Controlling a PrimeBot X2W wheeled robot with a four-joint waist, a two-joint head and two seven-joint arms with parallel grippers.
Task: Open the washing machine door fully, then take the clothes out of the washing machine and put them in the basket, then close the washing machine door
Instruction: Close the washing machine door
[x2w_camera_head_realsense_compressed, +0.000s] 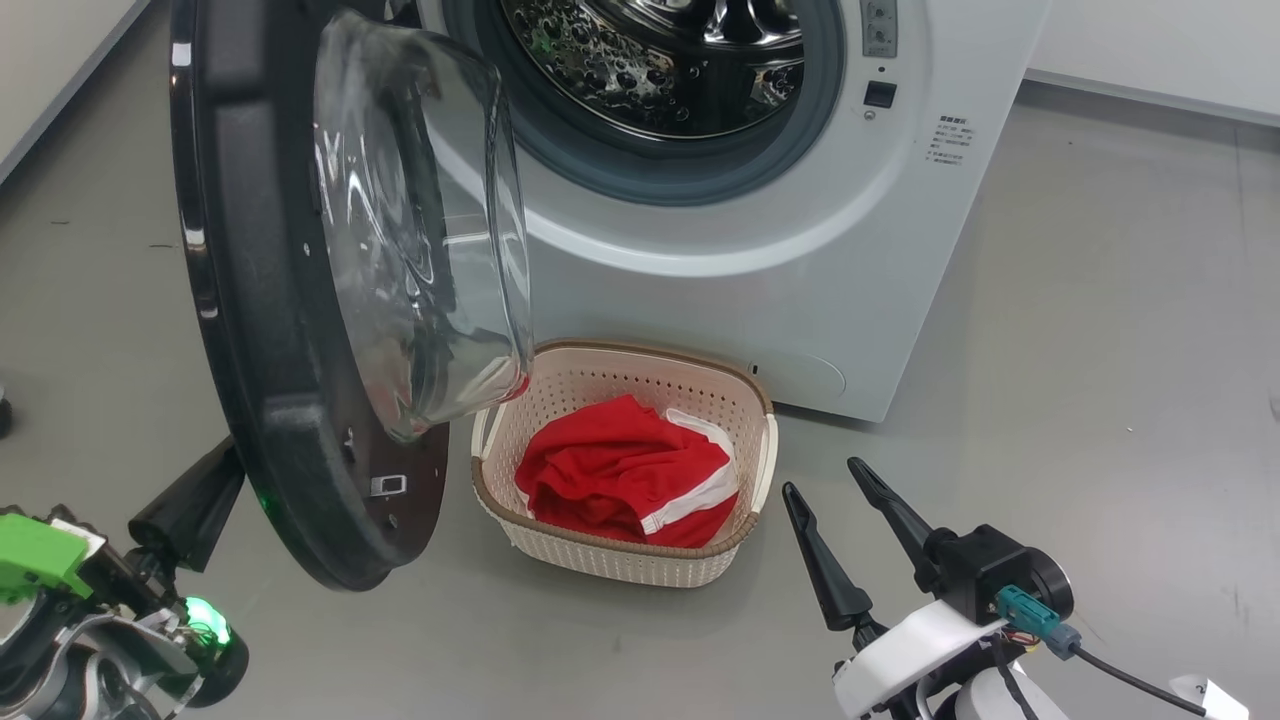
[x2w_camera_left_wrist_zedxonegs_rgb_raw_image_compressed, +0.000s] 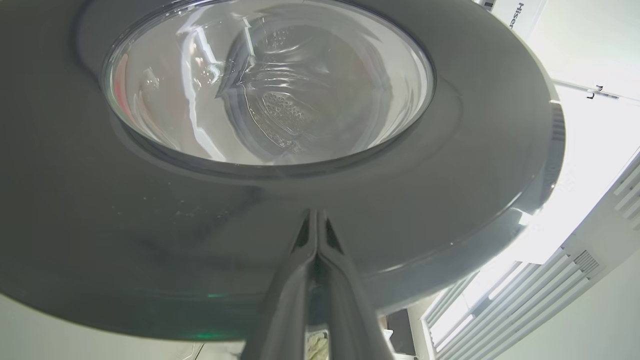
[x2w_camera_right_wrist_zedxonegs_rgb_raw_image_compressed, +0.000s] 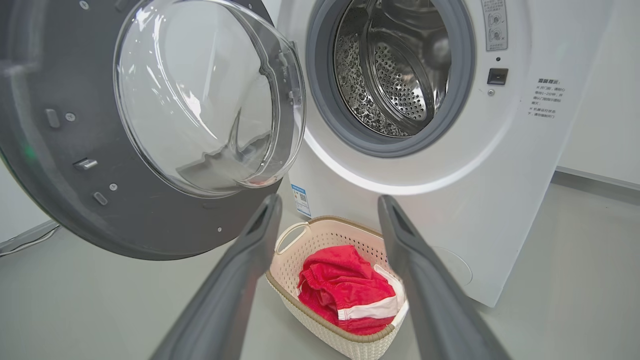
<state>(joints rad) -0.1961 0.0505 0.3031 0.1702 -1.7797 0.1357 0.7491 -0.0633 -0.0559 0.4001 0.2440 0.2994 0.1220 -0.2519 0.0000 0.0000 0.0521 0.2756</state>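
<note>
The washing machine (x2w_camera_head_realsense_compressed: 800, 250) stands ahead, and the part of its steel drum (x2w_camera_right_wrist_zedxonegs_rgb_raw_image_compressed: 395, 75) that I can see holds nothing. The washing machine door (x2w_camera_head_realsense_compressed: 260, 400) hangs open on the left, its glass bowl over the basket's left end. The cream basket (x2w_camera_head_realsense_compressed: 760, 470) sits on the floor in front with the red clothes (x2w_camera_head_realsense_compressed: 620, 470) inside. My left gripper (x2w_camera_head_realsense_compressed: 215, 480) is shut, its tips (x2w_camera_left_wrist_zedxonegs_rgb_raw_image_compressed: 316, 217) at the door's glossy outer face (x2w_camera_left_wrist_zedxonegs_rgb_raw_image_compressed: 150, 240); contact is unclear. My right gripper (x2w_camera_head_realsense_compressed: 825, 478) hangs open and empty just right of the basket (x2w_camera_right_wrist_zedxonegs_rgb_raw_image_compressed: 300, 235), pointing over the clothes (x2w_camera_right_wrist_zedxonegs_rgb_raw_image_compressed: 345, 290).
Grey floor (x2w_camera_head_realsense_compressed: 1100, 350) spreads right of the machine and in front of the basket. A white wall with a baseboard (x2w_camera_head_realsense_compressed: 1150, 95) runs behind. A blue label (x2w_camera_right_wrist_zedxonegs_rgb_raw_image_compressed: 299, 200) marks the machine's lower corner. A thin cable (x2w_camera_right_wrist_zedxonegs_rgb_raw_image_compressed: 25, 246) lies by the wall at left.
</note>
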